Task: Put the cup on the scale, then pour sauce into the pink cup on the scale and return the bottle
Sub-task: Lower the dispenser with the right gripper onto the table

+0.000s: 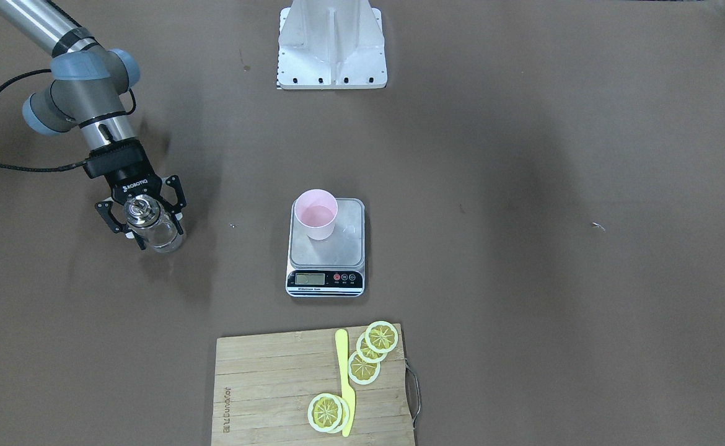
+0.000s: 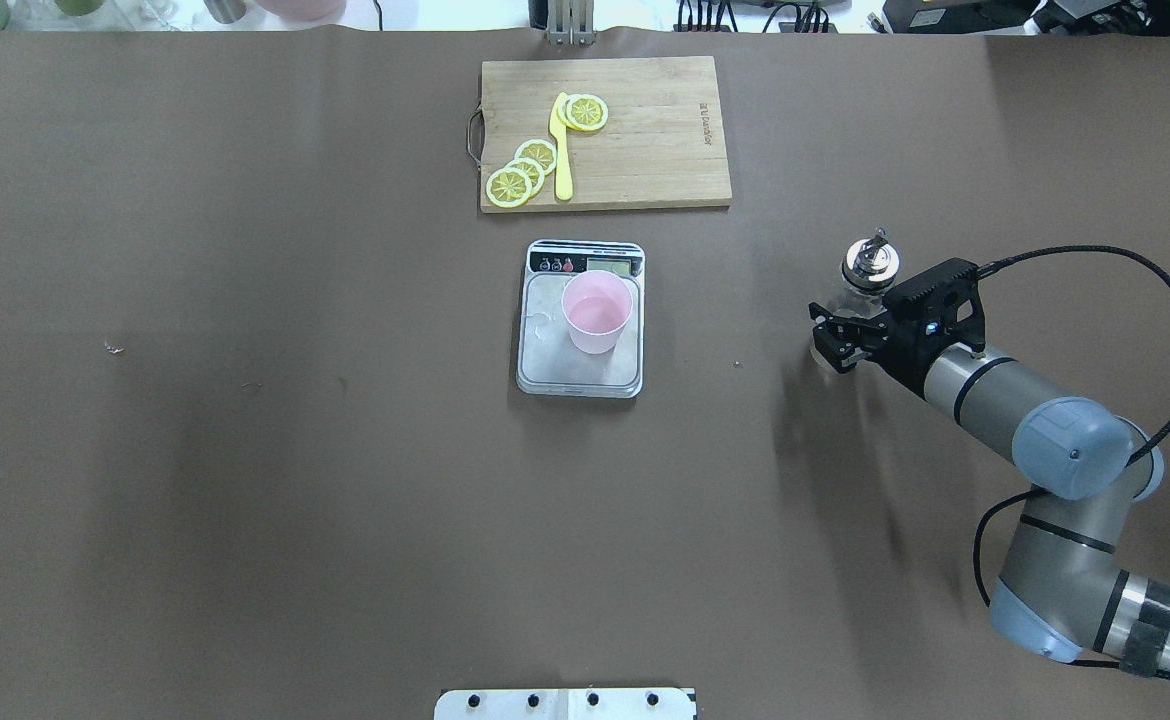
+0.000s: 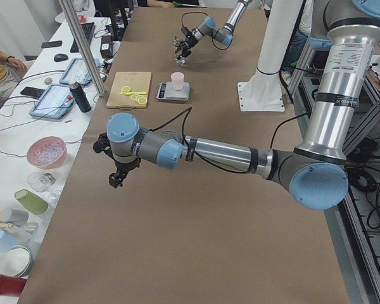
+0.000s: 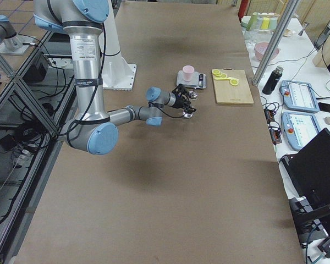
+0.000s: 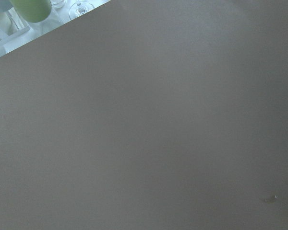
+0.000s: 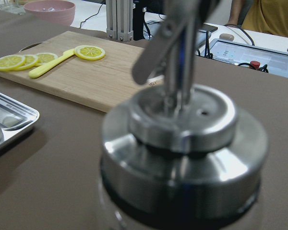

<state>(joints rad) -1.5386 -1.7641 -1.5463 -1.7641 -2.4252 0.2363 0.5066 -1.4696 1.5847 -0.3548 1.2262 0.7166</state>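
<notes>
Front view: right end effector (image 1: 158,234) clamped on bottle (image 1: 142,210), well apart from scale (image 1: 345,246); cup (image 1: 316,214) upright on its platform. Left-side view: left end effector (image 3: 116,178) above tabletop (image 3: 177,240), apart or together can't tell. Right wrist: bottle's metal spout close up.

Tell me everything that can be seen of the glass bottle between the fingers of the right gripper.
The bottle is small, of clear glass, with a dark collar and a shiny silver metal cap carrying a narrow pourer spout. It stands upright, well apart from the scale. The right gripper clasps its glass body from both sides. Whether its base touches the table, and how much sauce it holds, cannot be told.
</notes>
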